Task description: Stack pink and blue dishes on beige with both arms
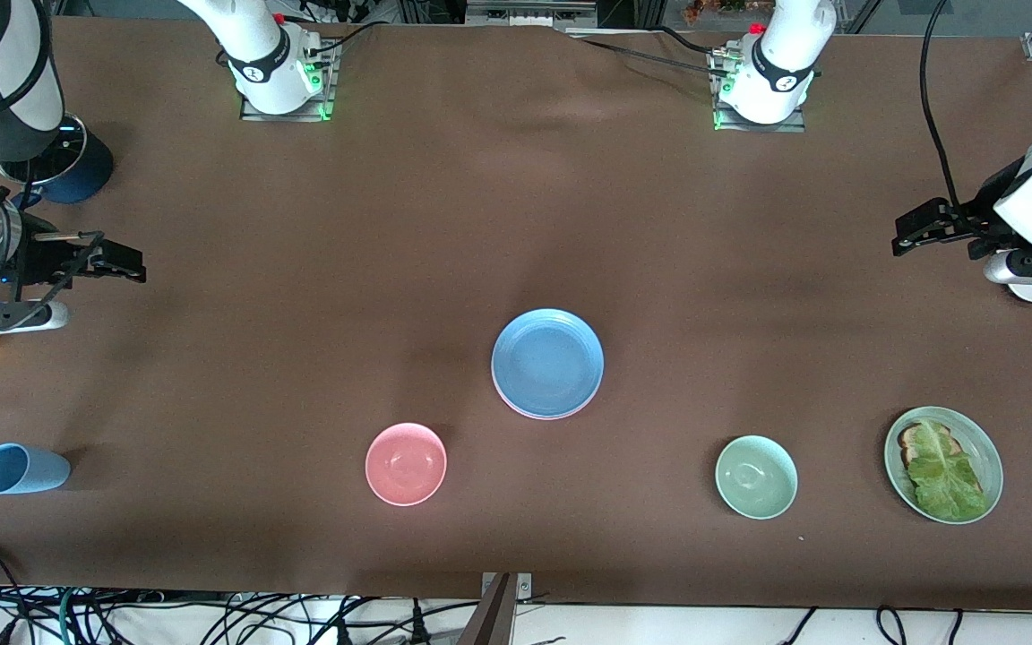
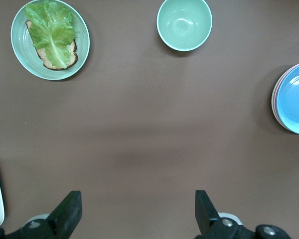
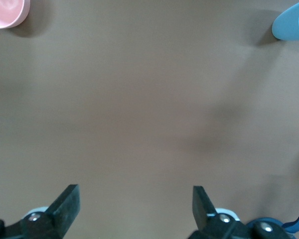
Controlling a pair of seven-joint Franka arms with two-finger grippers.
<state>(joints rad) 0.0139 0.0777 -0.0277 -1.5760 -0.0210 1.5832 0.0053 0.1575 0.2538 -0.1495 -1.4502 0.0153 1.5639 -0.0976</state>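
The front view and the left wrist view show pink rims under the blue plate (image 2: 295, 97); left gripper (image 2: 138, 211) and right gripper (image 3: 135, 206) hang spread over bare cloth at frame edges.

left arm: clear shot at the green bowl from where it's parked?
Probably yes. The left gripper hangs open over bare cloth toward its own end of the table, and nothing lies between it and the green bowl. The lettuce plate sits beside the bowl, apart from it.
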